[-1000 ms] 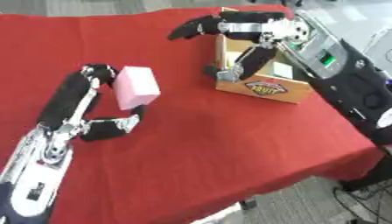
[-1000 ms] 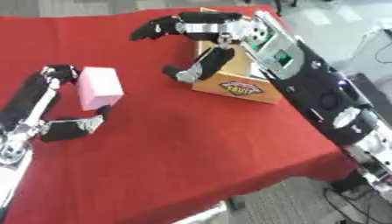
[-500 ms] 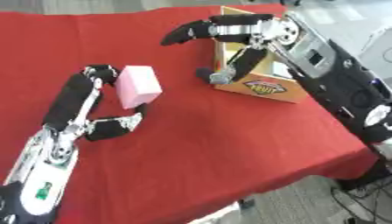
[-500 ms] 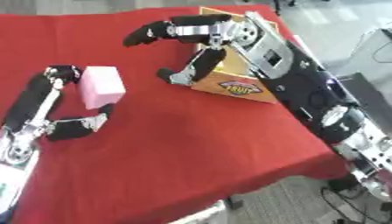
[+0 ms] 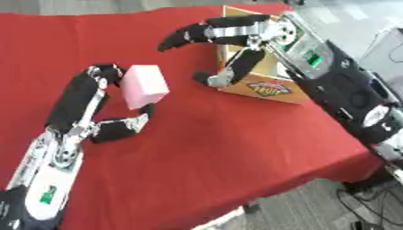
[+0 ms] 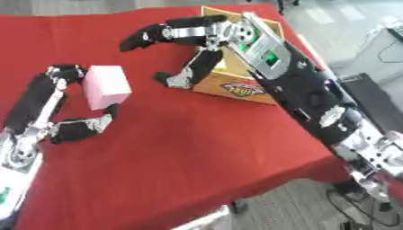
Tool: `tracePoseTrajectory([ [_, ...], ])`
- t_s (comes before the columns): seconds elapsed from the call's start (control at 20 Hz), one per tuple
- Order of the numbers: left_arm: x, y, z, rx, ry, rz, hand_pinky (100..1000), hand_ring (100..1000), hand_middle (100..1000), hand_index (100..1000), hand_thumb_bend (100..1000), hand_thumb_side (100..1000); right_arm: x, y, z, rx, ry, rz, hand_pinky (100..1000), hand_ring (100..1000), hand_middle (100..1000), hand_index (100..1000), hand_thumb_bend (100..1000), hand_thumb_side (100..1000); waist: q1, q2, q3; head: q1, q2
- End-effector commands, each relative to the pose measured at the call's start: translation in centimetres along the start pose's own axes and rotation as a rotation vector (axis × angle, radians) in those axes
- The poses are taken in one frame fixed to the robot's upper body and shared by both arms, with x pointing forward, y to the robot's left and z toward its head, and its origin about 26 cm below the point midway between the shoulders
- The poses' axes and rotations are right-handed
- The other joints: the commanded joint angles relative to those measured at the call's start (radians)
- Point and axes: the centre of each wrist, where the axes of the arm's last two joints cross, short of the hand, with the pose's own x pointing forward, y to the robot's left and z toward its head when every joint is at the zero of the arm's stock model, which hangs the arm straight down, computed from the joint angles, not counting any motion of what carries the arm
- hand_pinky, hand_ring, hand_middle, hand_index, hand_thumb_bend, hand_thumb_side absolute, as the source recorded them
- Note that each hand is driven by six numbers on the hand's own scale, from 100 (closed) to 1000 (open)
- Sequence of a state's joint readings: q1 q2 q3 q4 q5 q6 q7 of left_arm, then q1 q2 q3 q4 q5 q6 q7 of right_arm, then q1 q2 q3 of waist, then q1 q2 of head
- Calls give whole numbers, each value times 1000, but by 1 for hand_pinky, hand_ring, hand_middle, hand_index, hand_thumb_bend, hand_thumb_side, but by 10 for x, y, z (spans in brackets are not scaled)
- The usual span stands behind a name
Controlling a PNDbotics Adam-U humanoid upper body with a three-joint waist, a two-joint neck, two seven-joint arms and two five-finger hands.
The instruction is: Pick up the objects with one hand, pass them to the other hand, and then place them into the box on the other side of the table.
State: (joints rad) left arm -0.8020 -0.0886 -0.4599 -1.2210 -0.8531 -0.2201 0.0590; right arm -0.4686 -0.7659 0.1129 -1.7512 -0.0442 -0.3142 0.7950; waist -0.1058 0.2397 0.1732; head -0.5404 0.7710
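The left hand (image 5: 94, 103) comes in from about 7 o'clock and holds a pink block (image 5: 144, 85) over the red-covered desk (image 5: 228, 148). Its fingers (image 5: 100, 74) curl over the block's far upper corner while the thumb (image 5: 124, 127) bends in beneath the block's lower edge, so the block is pinched between them. The block is a pale pink box shape, tilted a little, and sits left of centre, at roughly 10 o'clock from the middle of the view. Its underside is clear of the cloth.

The right hand (image 5: 252, 40) reaches in from about 4 o'clock, at the end of a black and silver forearm (image 6: 295, 85) with a small green-lit panel on it. Its fingers (image 5: 193, 35) are stretched out and spread toward the left, grasping nothing, and the thumb (image 5: 228, 72) hangs downward in front of the box. The hand's dark fingertips point toward the pink block but stay well apart from it, with bare red cloth between.

The cardboard box (image 5: 264, 85) stands on the desk at about 1 o'clock, just behind and below the right hand, with a printed label on its front face. Its top is open; the arm covers much of the opening.

Beyond the desk's right edge, grey floor (image 5: 323, 202) shows at 4 o'clock.
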Motion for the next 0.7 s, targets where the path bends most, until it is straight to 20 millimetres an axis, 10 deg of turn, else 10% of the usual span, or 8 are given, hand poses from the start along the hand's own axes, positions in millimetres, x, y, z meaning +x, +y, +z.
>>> tracePoseTrajectory([
  [0.05, 12, 4, -12, 19, -50, -4, 699, 548, 467, 544, 100, 246, 2, -9, 2, -6, 15, 15, 1000, 1000, 941, 1000, 100, 199, 1, -14, 0, -9, -1],
  [0.7, 11, -4, -11, 26, -33, -11, 696, 545, 465, 545, 100, 241, 19, -14, -1, -47, -7, 9, 1000, 1000, 974, 1000, 100, 217, -6, -22, -14, -7, -1],
])
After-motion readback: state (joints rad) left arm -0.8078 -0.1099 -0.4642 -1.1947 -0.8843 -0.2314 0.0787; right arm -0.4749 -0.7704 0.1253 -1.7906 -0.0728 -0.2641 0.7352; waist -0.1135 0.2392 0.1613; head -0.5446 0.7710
